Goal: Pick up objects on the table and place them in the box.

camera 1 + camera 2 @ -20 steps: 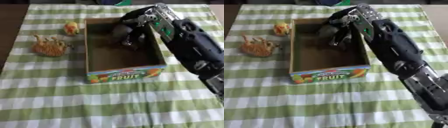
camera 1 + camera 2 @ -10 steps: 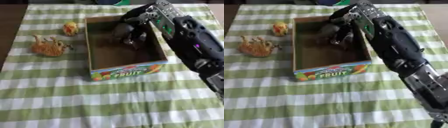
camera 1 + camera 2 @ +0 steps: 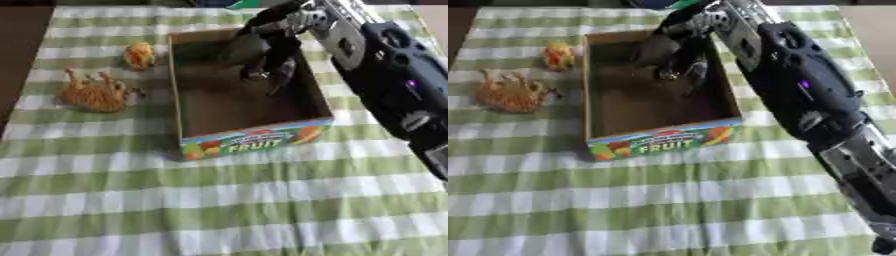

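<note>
A cardboard box [image 3: 249,142] with "FRUIT" printed on its front stands open in the middle of the checked cloth. My right hand [image 3: 278,35] reaches into its far part from the upper right. Its fingers [image 3: 282,75] hang down inside, and the hand is curled on a dark grey rounded thing [image 3: 238,50] held just above the box floor. Left of the box lies an orange striped toy animal [image 3: 92,92]. A small yellow and orange thing [image 3: 138,54] sits by the box's far left corner. My left hand shows in no view.
A green and white checked cloth [image 3: 219,200] covers the table. Bare brown table [image 3: 17,60] shows along the left edge. A dark blue and green thing [image 3: 658,3] sits at the far edge behind the box.
The whole picture has shifted a little as the head moved. My right hand stays in the box's far part with the grey thing, hardly moved.
</note>
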